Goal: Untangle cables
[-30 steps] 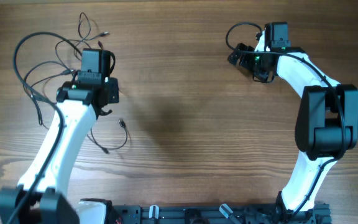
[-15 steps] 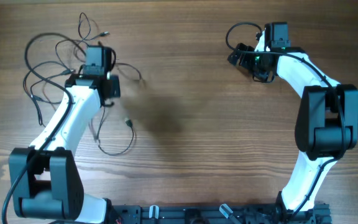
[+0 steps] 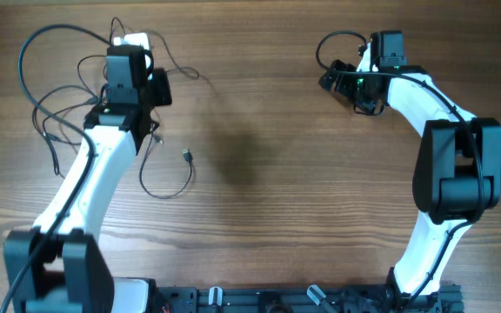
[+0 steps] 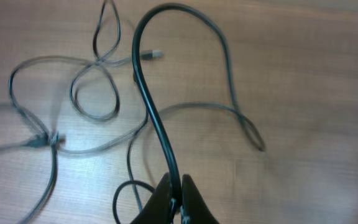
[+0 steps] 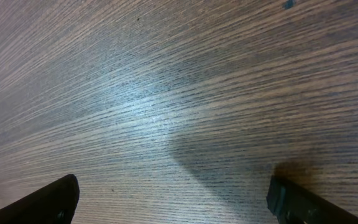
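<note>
The cables are thin black wires looped in a bunch at the table's far left. One strand trails out into a loop that ends in a small plug tip. My left gripper is above the far side of the bunch. In the left wrist view my left gripper is shut on one black cable, which arcs up and away from it. Other loops and a silvery plug tip lie on the wood below. My right gripper stands open over bare wood, far from the cables.
The thicker black cable of the right arm curls beside its wrist at the far right. The arms' bases and a black rail line the table's front edge. Wooden tabletop lies between the two arms.
My left gripper has moved toward the far edge with the cable pinched in it. The trailing loop and plug tip were dragged up and to the right. The right arm has not moved.
</note>
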